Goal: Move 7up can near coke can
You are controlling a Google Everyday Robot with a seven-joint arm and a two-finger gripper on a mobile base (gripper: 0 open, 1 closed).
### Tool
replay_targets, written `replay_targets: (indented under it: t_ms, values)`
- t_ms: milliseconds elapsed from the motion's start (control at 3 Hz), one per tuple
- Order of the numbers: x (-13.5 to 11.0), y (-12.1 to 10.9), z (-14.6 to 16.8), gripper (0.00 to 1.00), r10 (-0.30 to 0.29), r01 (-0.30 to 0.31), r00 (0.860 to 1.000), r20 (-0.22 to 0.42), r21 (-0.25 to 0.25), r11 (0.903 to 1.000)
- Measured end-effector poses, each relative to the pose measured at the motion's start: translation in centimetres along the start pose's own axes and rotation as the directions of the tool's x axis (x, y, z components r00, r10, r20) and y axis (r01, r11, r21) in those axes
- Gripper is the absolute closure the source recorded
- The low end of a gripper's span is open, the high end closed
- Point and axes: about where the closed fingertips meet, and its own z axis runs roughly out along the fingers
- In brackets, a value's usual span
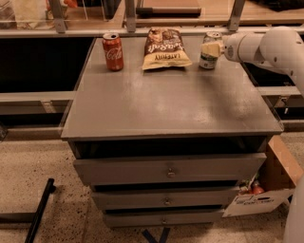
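Observation:
The 7up can [207, 56], silver-white with green markings, stands upright at the back right of the grey cabinet top [171, 104]. My gripper [213, 49] reaches in from the right and is against the can's upper right side, covering part of it. The white arm [266, 45] extends off to the right. The coke can [113, 51], red with white script, stands upright at the back left of the top, well apart from the 7up can.
A brown chips bag [166, 49] lies flat between the two cans at the back. A rail with metal posts [130, 14] runs behind the cabinet. Drawers [168, 171] are below; a cardboard box [266, 190] sits on the floor at the right.

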Motion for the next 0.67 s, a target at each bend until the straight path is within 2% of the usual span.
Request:
replay_targets:
  t_ms: [333,667]
  values:
    - [0.2,0.0,-0.3,0.64,0.003,-0.003,1.0,0.011,-0.003,1.0]
    - [-0.4,0.1,-1.5,0.88,-0.003,0.004,0.999,0.041,-0.026,0.9997]
